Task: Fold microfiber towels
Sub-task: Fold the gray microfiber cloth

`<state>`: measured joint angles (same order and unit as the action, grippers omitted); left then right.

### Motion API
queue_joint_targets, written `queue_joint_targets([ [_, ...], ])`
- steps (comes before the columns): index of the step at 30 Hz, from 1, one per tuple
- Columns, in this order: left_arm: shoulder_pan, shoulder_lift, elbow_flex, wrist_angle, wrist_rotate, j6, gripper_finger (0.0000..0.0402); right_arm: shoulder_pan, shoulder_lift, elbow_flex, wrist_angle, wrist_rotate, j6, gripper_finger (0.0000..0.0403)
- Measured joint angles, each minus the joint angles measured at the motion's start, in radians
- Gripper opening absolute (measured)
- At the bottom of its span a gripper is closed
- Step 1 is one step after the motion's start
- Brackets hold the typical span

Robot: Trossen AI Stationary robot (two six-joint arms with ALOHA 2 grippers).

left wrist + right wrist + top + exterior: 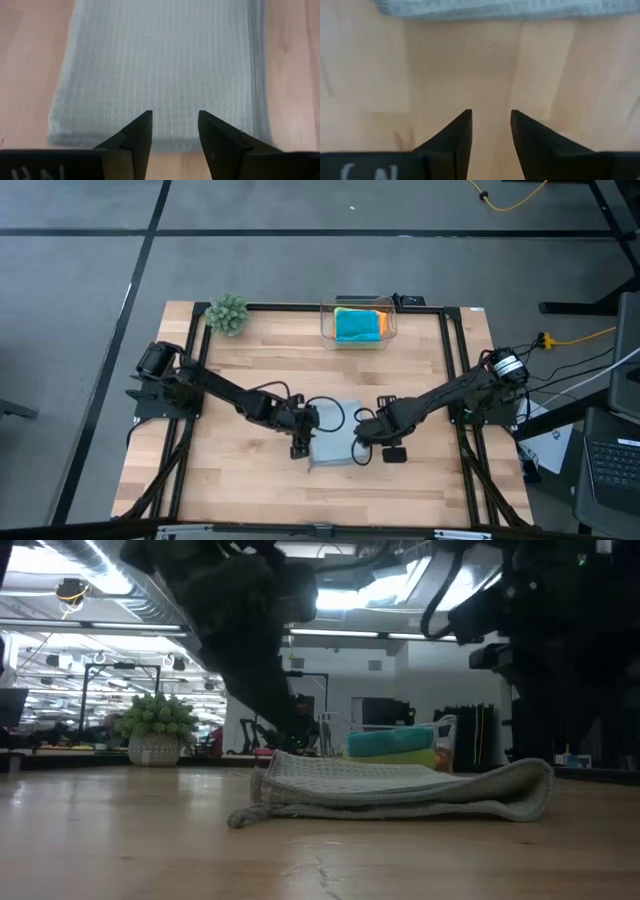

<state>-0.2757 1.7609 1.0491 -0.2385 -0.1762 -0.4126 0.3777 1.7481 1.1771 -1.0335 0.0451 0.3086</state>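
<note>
Nearest the low lens, the light grey towel (400,790) is lying folded into a flat, nearly square rectangle on the wooden table (250,490), so I'm judging this fold done. Both my tools are standing empty: my left gripper (174,131) is hovering over one end of the towel with its jaws parted, and my right gripper (490,131) is pointing at bare wood just beside the cloth, fingers parted too. Turquoise and orange towels (358,326) are sitting stacked in the clear box (390,330) at the far edge, near the small plant (227,313).
</note>
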Motion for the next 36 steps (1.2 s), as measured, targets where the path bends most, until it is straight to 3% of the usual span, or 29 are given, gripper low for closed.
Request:
queue_joint_targets([
  [5, 0.036, -0.022, 0.002, -0.017, -0.008, 0.000, 0.0150, -0.050, -0.050, -0.058, -0.014, 0.015, -0.085, 0.0138],
  [10, 0.071, -0.029, 0.001, -0.038, -0.013, -0.002, 0.0150, -0.107, -0.195, -0.180, 0.009, 0.019, -0.112, 0.0138],
  [21, 0.142, -0.029, 0.001, -0.034, -0.014, -0.003, 0.0150, -0.160, -0.567, -0.495, 0.351, 0.016, 0.023, 0.0138],
  [27, 0.161, -0.029, 0.001, -0.034, -0.016, 0.004, 0.0152, -0.160, -0.615, -0.527, 0.415, 0.048, 0.127, 0.0138],
  [36, 0.167, -0.028, 0.001, -0.033, -0.070, 0.005, 0.0150, -0.160, -0.615, -0.527, 0.508, 0.094, 0.057, 0.0138],
])
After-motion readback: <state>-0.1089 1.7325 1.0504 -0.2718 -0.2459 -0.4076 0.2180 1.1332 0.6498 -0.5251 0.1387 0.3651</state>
